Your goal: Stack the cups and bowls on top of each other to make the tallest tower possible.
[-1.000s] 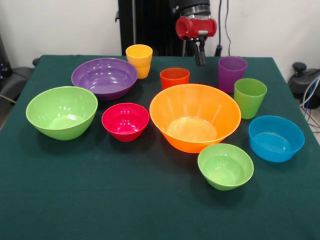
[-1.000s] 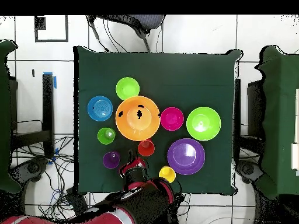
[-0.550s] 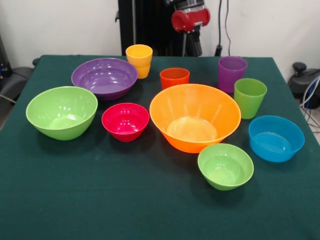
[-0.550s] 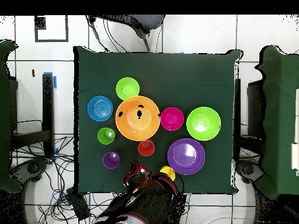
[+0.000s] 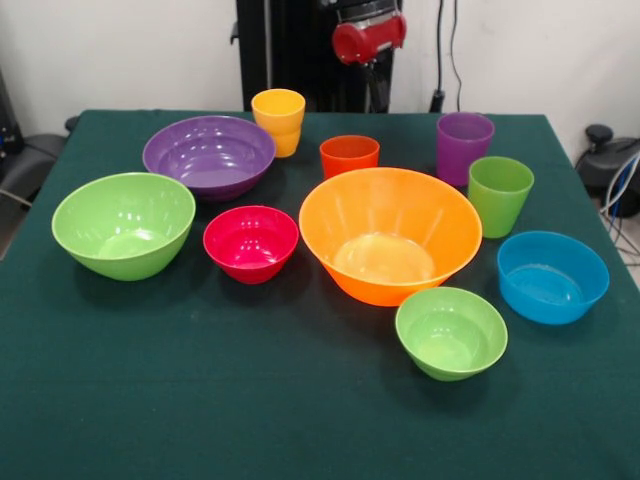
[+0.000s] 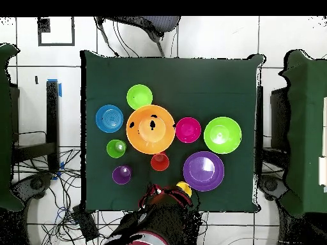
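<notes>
All bowls and cups stand apart and upright on the green table, none stacked. The big orange bowl (image 5: 390,235) (image 6: 151,129) sits in the middle. Around it are the purple bowl (image 5: 209,155) (image 6: 203,170), the large green bowl (image 5: 124,223), the magenta bowl (image 5: 251,242), the small green bowl (image 5: 451,331) and the blue bowl (image 5: 552,276). At the back stand the yellow cup (image 5: 278,121), the orange-red cup (image 5: 349,156), the purple cup (image 5: 464,147) and the green cup (image 5: 499,194). My gripper (image 5: 376,88) (image 6: 153,191) hangs high behind the orange-red cup, over the table's back edge, holding nothing.
The table's front edge holds nothing but green cloth. The black pedestal (image 5: 290,50) rises just behind the yellow cup. Cables and equipment lie on the floor at the right side (image 5: 615,160).
The gripper has drawn back from above the space between the orange-red and purple cups to the table's far edge. No bowl or cup has moved.
</notes>
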